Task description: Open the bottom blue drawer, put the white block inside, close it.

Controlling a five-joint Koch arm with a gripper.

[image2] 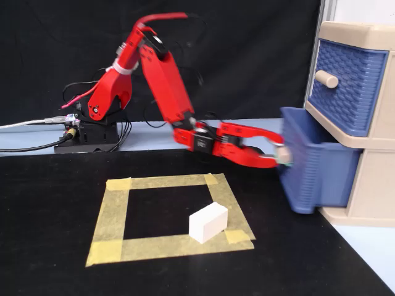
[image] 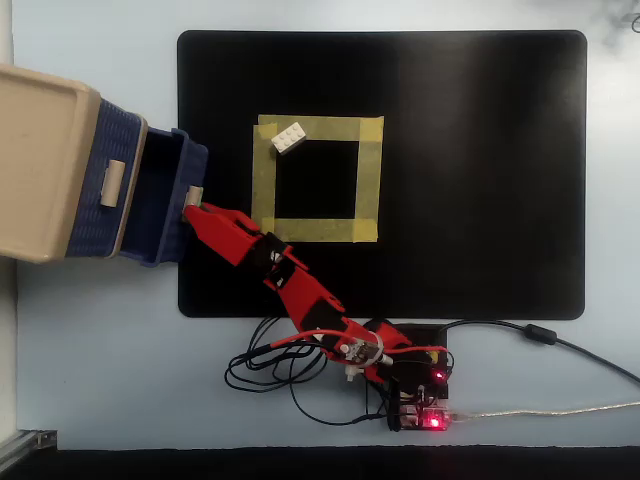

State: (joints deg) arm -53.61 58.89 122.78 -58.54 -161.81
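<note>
The red gripper (image2: 279, 157) is clamped on the small beige handle (image: 195, 194) of the dark-blue ribbed bottom drawer (image2: 311, 169), pulled out from the beige cabinet (image: 45, 160); its interior looks empty. The white studded block (image2: 208, 222) lies on the yellow tape square (image2: 114, 213), apart from the drawer across bare black mat (image: 480, 180).

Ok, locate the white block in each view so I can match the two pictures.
Overhead view: the white block lies on the top strip of the yellow tape square, near its top-left corner.
Fixed view: the white block sits on the square's near strip, toward the bottom-right corner.
Shared landmark: the pulled-out bottom blue drawer, with the red gripper at its handle.
</note>
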